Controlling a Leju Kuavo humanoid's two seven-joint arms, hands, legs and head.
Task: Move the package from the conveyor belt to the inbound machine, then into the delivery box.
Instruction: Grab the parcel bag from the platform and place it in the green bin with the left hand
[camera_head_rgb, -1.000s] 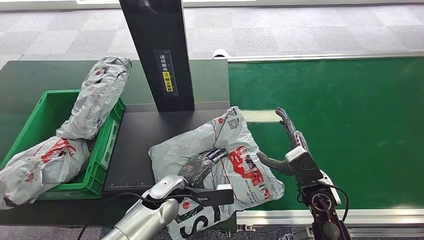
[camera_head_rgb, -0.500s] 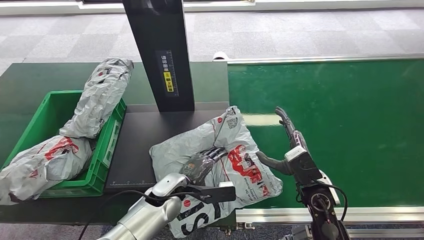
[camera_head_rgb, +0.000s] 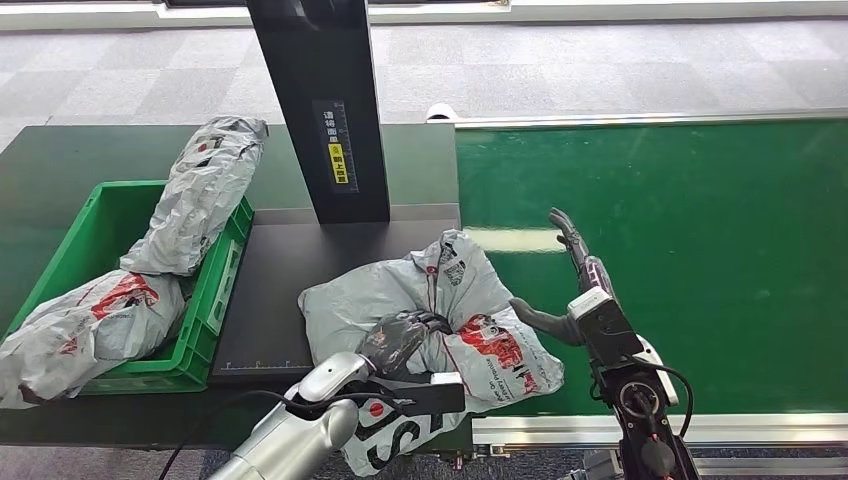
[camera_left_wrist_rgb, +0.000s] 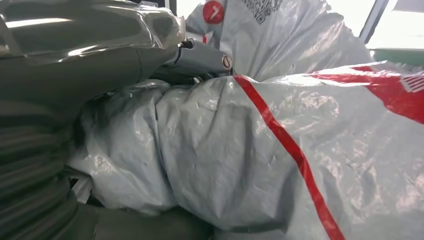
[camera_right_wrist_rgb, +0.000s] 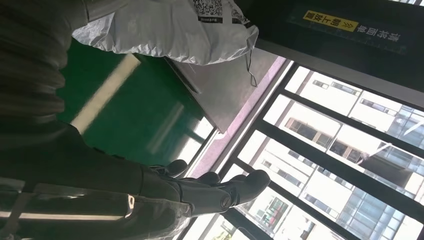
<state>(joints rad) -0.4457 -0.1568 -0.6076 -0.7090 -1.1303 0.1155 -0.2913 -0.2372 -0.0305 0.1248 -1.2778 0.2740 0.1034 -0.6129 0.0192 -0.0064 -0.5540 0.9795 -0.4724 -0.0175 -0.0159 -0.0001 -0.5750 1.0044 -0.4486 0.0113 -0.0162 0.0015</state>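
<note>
A grey plastic mail package (camera_head_rgb: 440, 310) with red print lies on the black platform of the inbound machine (camera_head_rgb: 270, 300), its right end lapping over onto the green conveyor belt (camera_head_rgb: 680, 250) and its near end hanging past the front edge. The left hand (camera_head_rgb: 405, 335) sits on top of the package with its dark fingers curled into the crumpled film, gripping a bunch of it; in the left wrist view the grey thumb (camera_left_wrist_rgb: 200, 57) presses against the wrinkled package (camera_left_wrist_rgb: 280, 160). The right hand (camera_head_rgb: 565, 285) hovers over the belt just beside the package's right end, fingers stretched forward and thumb spread toward the bag, holding nothing. The machine's black upright column (camera_head_rgb: 320, 110) stands behind the platform. To the left a green delivery box (camera_head_rgb: 205, 310) holds two more grey packages, one (camera_head_rgb: 80, 325) lying inside and one (camera_head_rgb: 200, 195) leaning over the rim.
</note>
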